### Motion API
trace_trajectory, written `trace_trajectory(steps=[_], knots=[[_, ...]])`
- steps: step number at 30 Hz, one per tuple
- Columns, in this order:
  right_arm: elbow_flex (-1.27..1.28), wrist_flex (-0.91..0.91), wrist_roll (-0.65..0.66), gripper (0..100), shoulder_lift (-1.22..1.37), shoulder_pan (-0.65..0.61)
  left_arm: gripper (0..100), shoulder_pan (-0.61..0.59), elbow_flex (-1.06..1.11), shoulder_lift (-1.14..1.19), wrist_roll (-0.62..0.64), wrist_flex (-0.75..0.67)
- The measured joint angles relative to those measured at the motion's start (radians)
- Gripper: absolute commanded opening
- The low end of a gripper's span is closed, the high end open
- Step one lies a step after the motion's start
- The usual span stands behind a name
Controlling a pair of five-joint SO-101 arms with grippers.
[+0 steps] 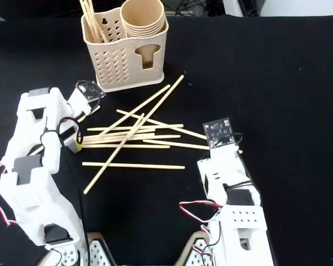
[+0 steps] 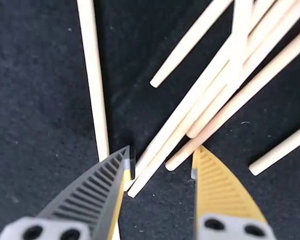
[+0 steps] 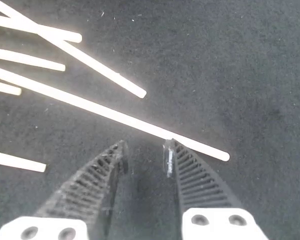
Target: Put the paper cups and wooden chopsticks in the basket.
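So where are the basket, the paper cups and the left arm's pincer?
basket [image 1: 115, 65], high view, on its perforated front wall.
paper cups [image 1: 142, 13], high view, inside the top cup of the stack.
left pincer [image 2: 163, 150], left wrist view, midway between its two fingertips.

A black cloth covers the tabletop [image 1: 277, 83]. A cream slotted basket [image 1: 125, 61] stands upright near the far edge, left of the middle. Loose wooden chopsticks [image 1: 134, 134] lie scattered over the middle of the tabletop, just on the near side of the basket. Several lie roughly parallel, others cross them at a slant, and a single chopstick [image 1: 133, 165] lies apart, closer to the near edge. Two white arms stand along the near edge, the left arm [image 1: 33, 183] toward the left corner and the right arm [image 1: 233, 216] nearer the middle.
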Motion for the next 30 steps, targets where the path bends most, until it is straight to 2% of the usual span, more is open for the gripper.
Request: trace_trajectory(steps=[2,6,10,23,30], knots=[[0.000,0.000,0.000,14.1,0.000,0.000,19,0.006,-0.003,0.008,-0.002,0.008],[0.000,0.000,0.000,14.1,0.000,0.000,9,0.018,-0.020,0.015,-0.002,0.044],[0.000,0.000,0.000,14.1,0.000,0.000,3,0.040,-0.015,0.015,-0.009,0.061],[0.000,0.000,0.000,14.1,0.000,0.000,3,0.044,0.126,-0.203,-0.008,0.040],[0.000,0.000,0.000,14.1,0.000,0.000,3,0.043,0.261,-0.388,-0.087,0.106]])
